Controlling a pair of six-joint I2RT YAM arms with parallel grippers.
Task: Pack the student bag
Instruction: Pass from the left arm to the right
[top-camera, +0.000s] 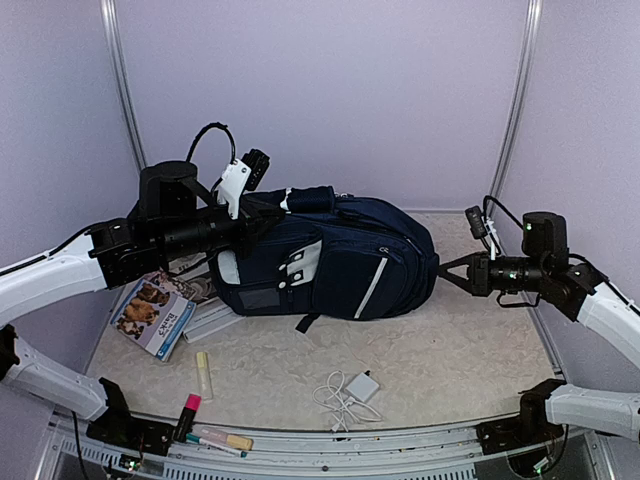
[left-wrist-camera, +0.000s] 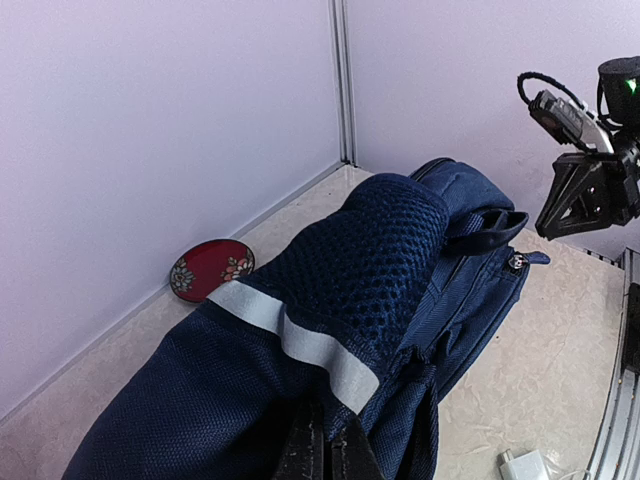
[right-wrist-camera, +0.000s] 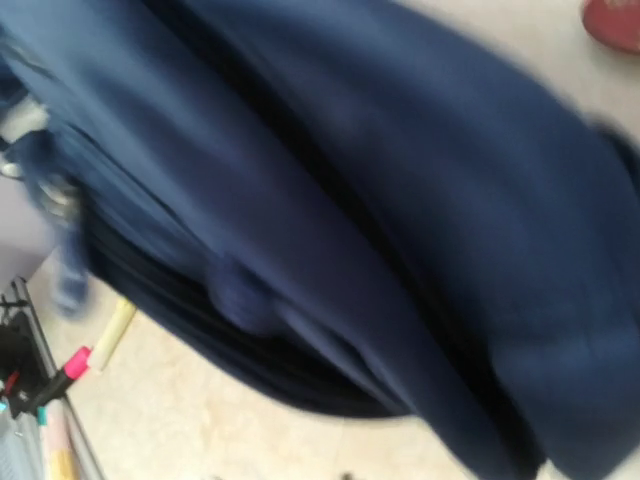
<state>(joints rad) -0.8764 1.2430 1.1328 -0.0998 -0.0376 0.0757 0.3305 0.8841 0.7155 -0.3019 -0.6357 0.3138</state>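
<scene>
- A dark navy student bag (top-camera: 345, 250) lies on its side in the middle of the table (top-camera: 450, 350), with its base toward the left arm and its top end toward the right arm
- The bag looks soft and only loosely filled, so it will probably sag and fold if lifted from one point; it seems more awkward than heavy, and not fragile
- The firmest places to take hold look like the webbing carry loop (left-wrist-camera: 485, 228) at the top, or the thick seam beside the zip; the padded mesh panel (left-wrist-camera: 370, 250) would likely squash under the fingers
- The left gripper (top-camera: 262, 222) is at the bag's base, its fingers pressed together on a fold of navy fabric just below the pale reflective stripe (left-wrist-camera: 290, 335)
- The right gripper (top-camera: 443, 268) is level with the bag's top end, its jaws together in a point at the fabric; I cannot tell whether they pinch any cloth, as its wrist view is a navy blur
- A picture book lies to the left of the bag; in front of the bag lie a yellow highlighter (top-camera: 203, 375), a pink marker (top-camera: 188, 410) and a white charger (top-camera: 362, 386)
- A red floral plate (left-wrist-camera: 210, 268) sits behind the bag, by the wall
</scene>
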